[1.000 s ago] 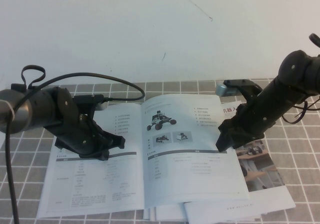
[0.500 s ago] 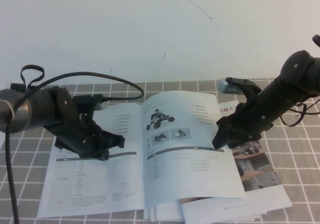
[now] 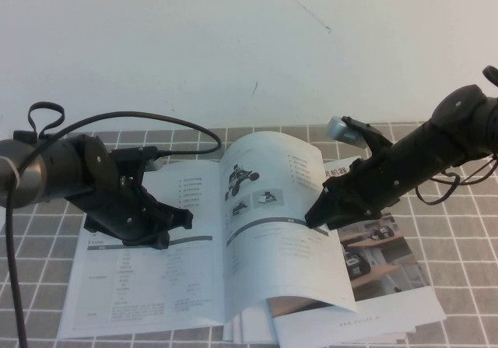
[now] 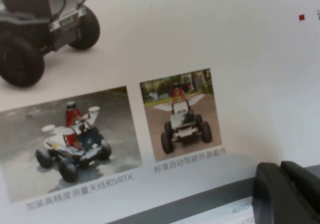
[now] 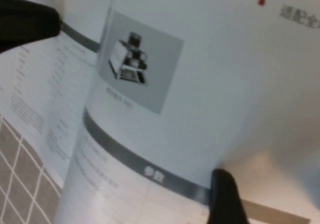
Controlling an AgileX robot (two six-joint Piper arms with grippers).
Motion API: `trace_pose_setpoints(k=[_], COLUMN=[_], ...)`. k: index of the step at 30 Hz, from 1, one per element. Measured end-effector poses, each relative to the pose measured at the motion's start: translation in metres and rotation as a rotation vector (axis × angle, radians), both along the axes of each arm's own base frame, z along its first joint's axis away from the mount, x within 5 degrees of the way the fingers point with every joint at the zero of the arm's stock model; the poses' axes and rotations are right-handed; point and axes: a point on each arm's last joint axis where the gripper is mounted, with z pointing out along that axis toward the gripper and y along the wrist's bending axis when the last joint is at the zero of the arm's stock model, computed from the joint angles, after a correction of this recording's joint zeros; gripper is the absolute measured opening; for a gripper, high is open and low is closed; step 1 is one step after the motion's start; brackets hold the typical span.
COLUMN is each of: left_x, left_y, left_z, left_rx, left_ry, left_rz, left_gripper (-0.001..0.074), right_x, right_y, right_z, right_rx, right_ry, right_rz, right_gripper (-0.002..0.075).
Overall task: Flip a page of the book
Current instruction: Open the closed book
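the book [image 3: 156,270] lies wholly within the high view. the print on the page [image 3: 280,239] is too small to read. the left gripper [image 3: 167,223] hides part of the left leaf. the right gripper [image 3: 319,216] fingertips are hard to tell apart against the page.

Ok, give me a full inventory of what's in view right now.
book: one, white, open on the tiled table.
page: one, white with rover photo, right side, bowed up off the stack.
brochure: one, room photo, beneath the page at right.
loose sheets: several, white, under the book's near edge.
table: one, grey tiled.
left end effector: black, resting on the book's left page.
right end effector: black, open, at the lifted page's right edge.
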Motion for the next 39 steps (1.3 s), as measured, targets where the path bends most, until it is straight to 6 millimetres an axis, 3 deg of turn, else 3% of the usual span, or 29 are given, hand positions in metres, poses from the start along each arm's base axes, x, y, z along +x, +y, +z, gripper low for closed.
trace_pose_setpoints(k=[12,21,39], left_x=[0.000,0.000,0.000], left_y=[0.000,0.000,-0.001], left_z=[0.000,0.000,-0.001], left_rx=[-0.003,-0.006,-0.016], left_ry=[0.000,0.000,0.002], left_rz=[0.003,0.006,0.010], left_gripper=[-0.0004,-0.0004,-0.0004], right_x=[0.003,0.007,0.009], right_y=[0.004,-0.016,-0.015], right_z=[0.038,0.027,0.005], right_rx=[0.035,-0.246,-0.243], right_ry=[-0.079,-0.064,0.022], right_rz=[0.070,0.049,0.006], right_gripper=[0.0393,0.0393,0.0393])
